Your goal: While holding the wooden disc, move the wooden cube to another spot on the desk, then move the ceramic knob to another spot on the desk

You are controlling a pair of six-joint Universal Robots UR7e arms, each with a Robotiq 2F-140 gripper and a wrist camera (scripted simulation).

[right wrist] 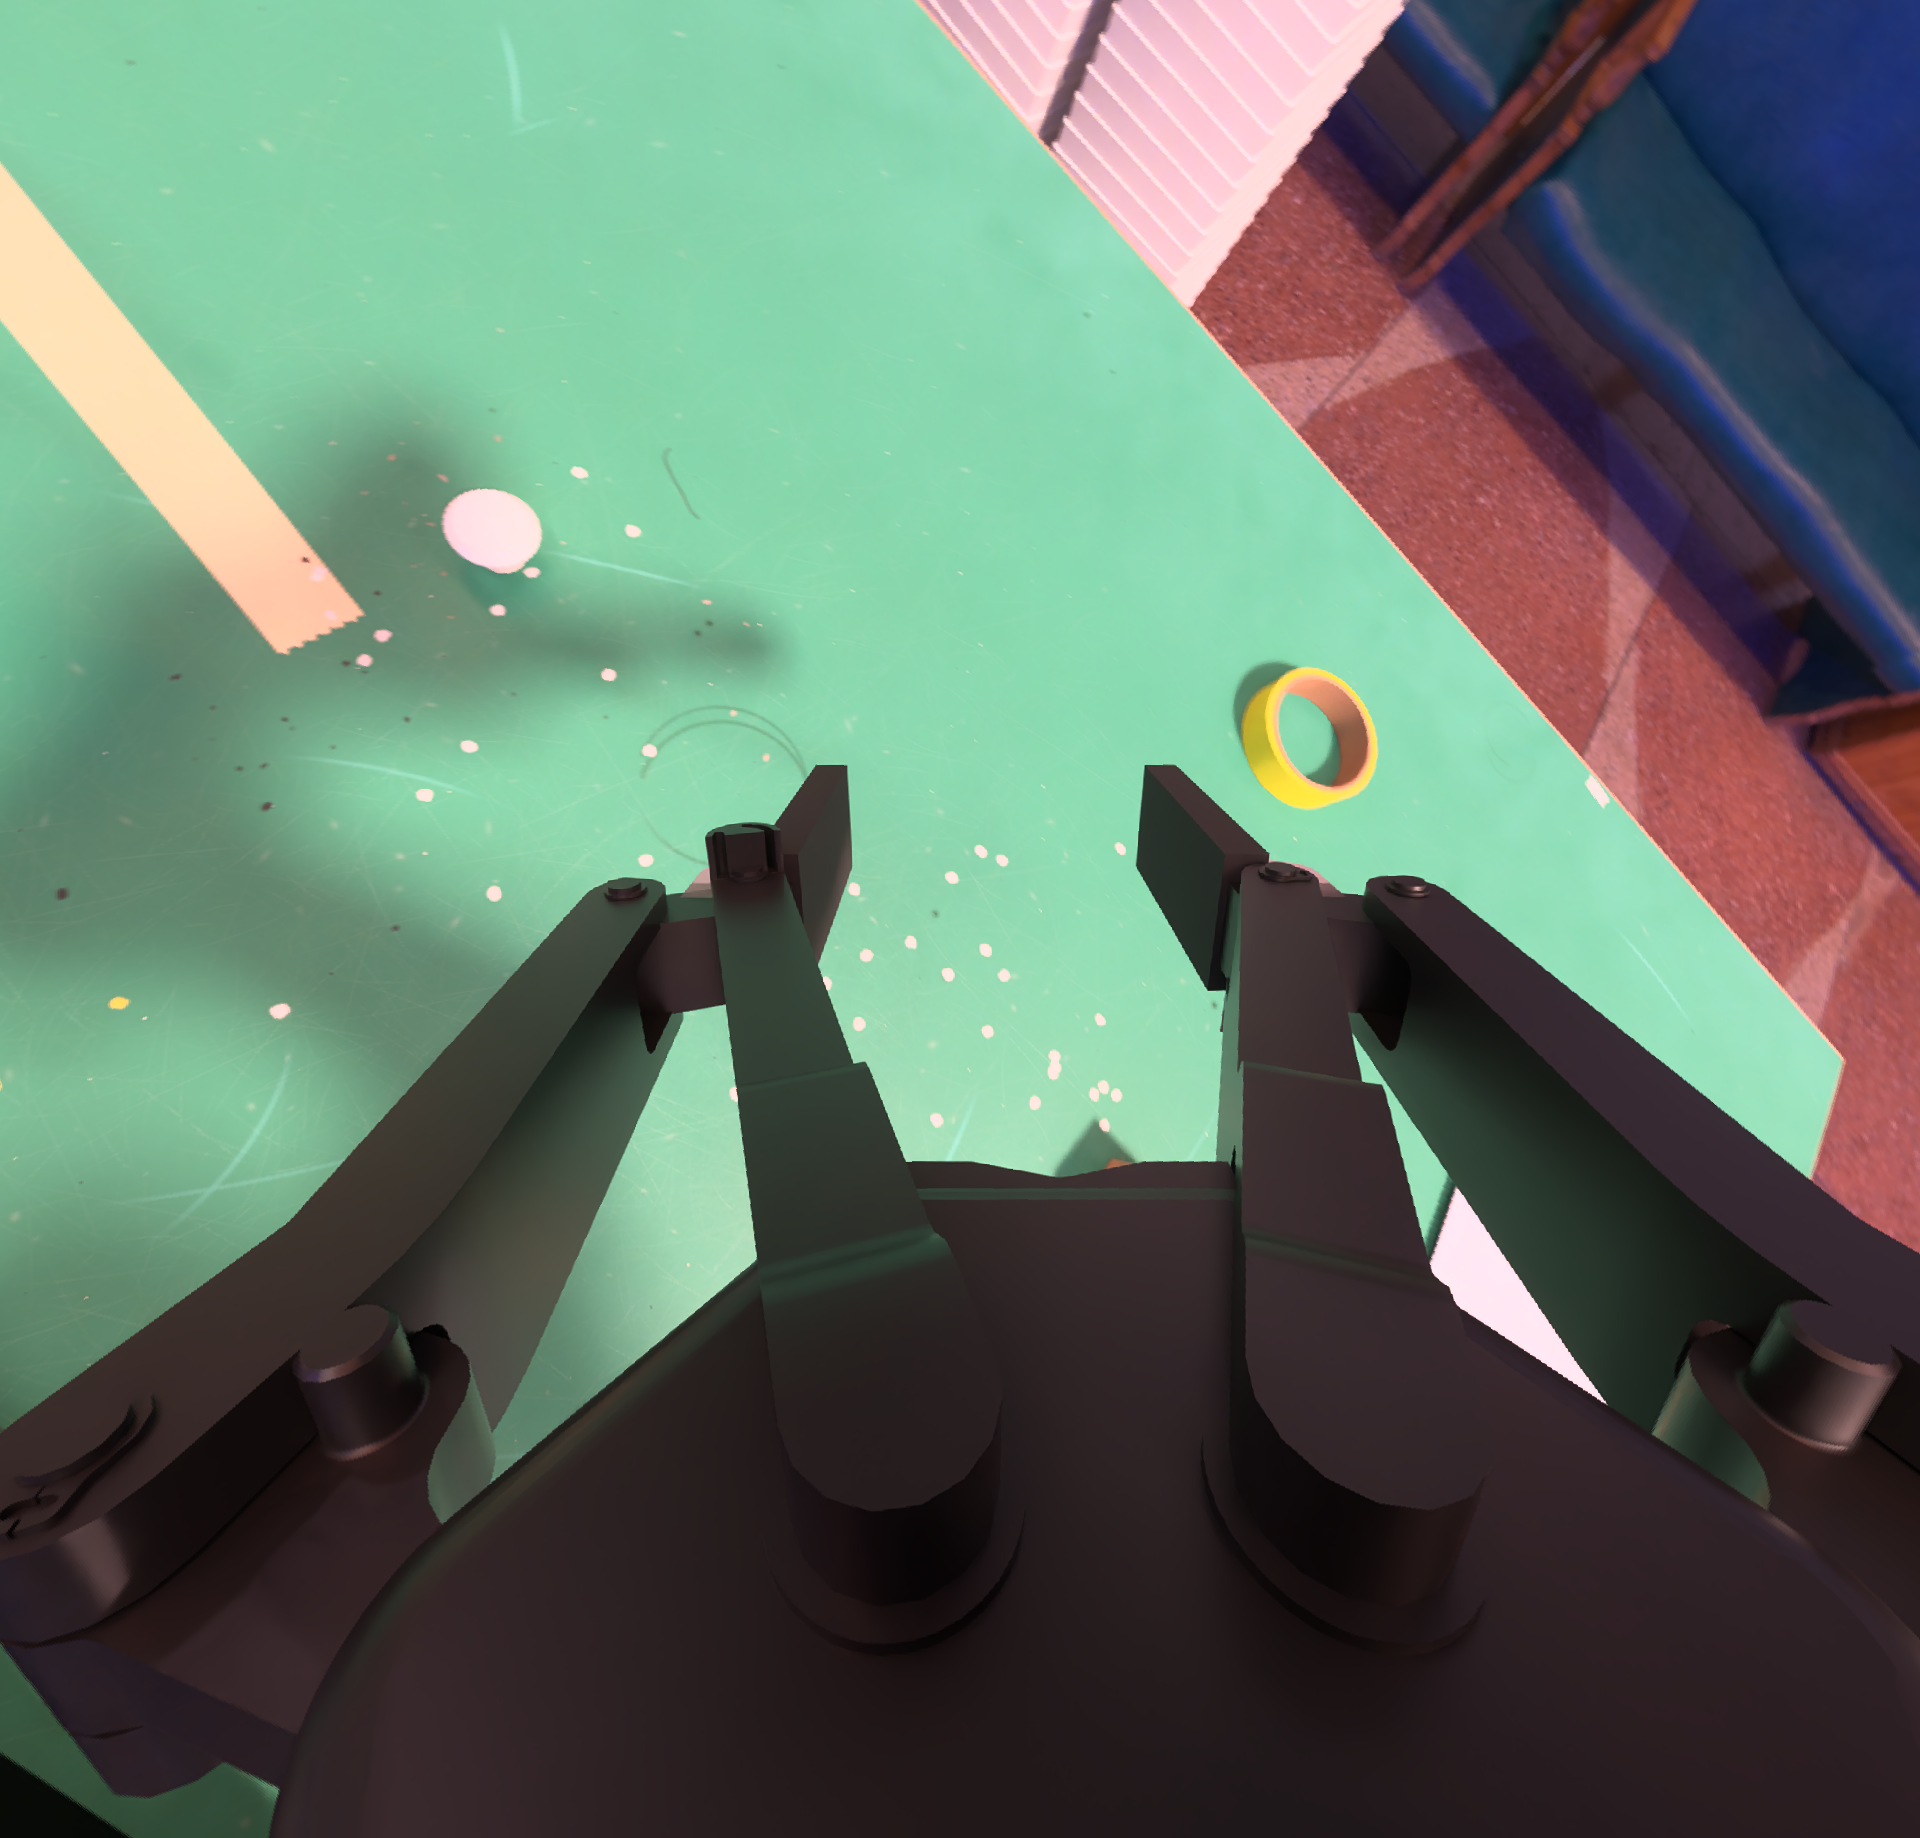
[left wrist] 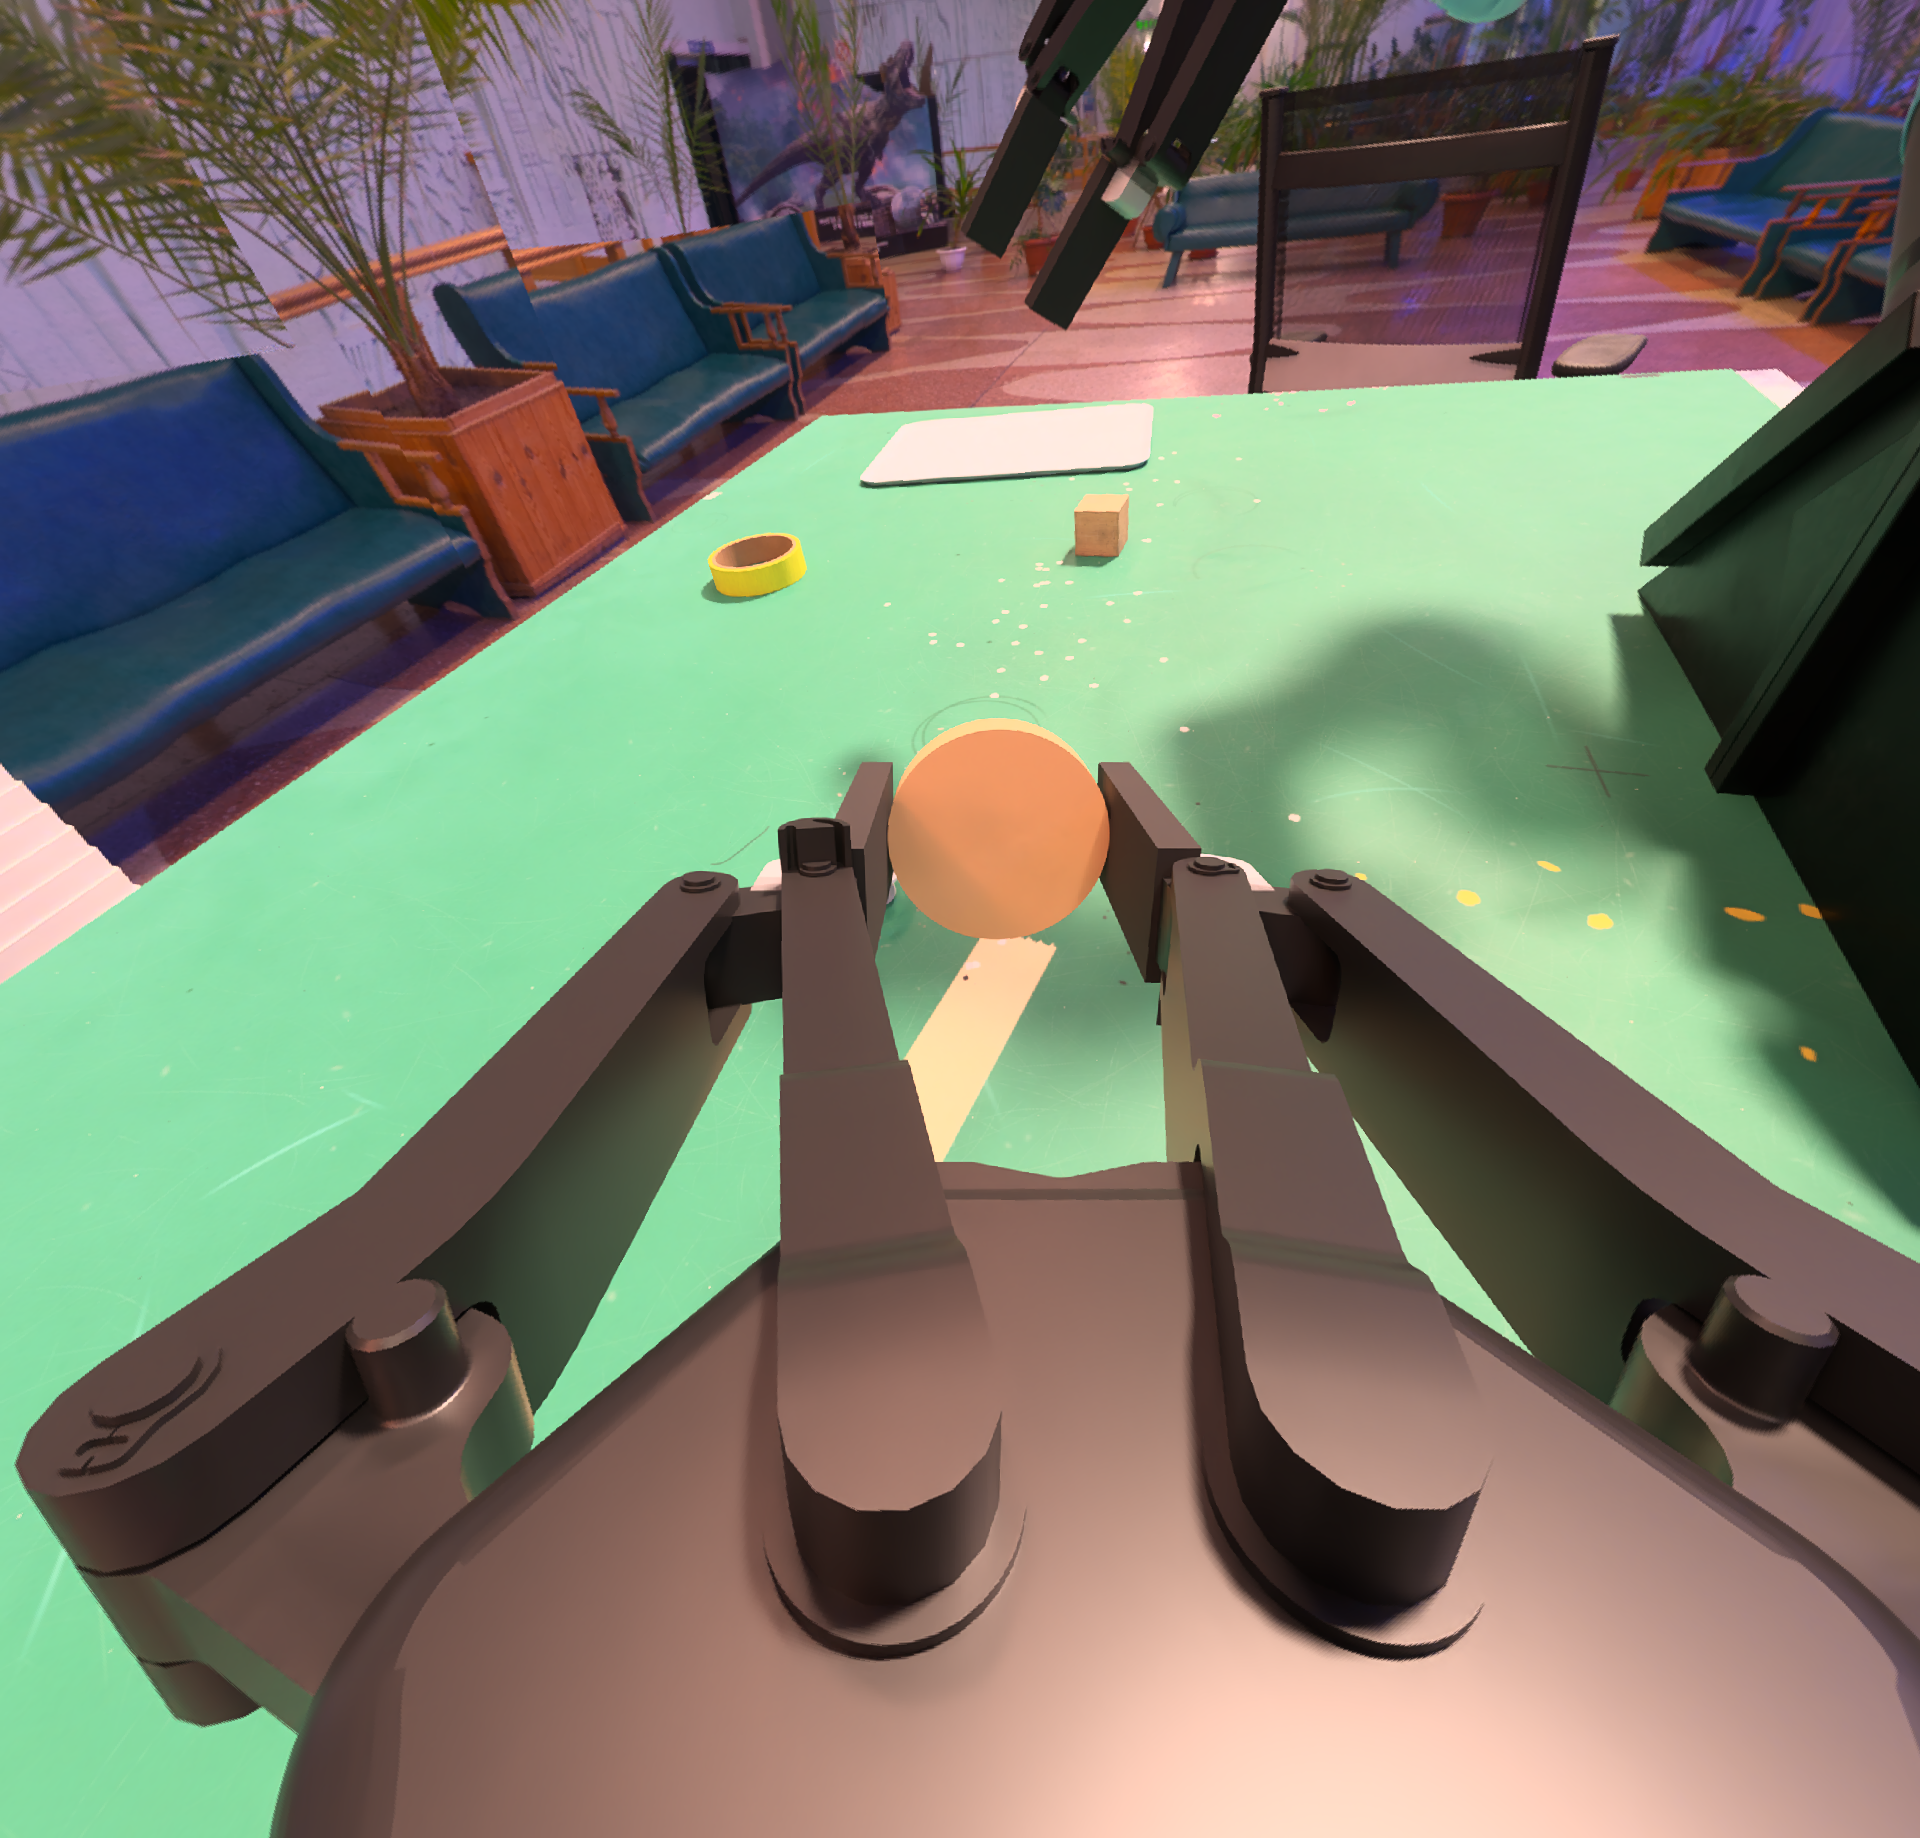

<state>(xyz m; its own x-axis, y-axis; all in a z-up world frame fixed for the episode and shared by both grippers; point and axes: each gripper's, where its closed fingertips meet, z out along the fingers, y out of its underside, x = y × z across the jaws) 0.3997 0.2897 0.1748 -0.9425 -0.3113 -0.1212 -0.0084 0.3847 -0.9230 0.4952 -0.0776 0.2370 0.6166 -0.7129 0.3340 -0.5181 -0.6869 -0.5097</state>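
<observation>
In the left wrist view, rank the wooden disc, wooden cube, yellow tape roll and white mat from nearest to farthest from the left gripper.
1. Wooden disc: clamped in the left gripper.
2. Wooden cube: ahead, slightly right. The yellow tape roll, ahead to the left, is too close to call against it.
3. White mat: farthest, near the desk's far edge.

Left tool (left wrist: 997, 822) clamped shut — right tool (right wrist: 995, 832) spread, empty.

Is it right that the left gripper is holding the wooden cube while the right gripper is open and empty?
Not quite. The left gripper holds the wooden disc, not the cube; the left wrist view shows it. The wooden cube sits farther off on the desk. The right gripper is indeed open and empty.
</observation>
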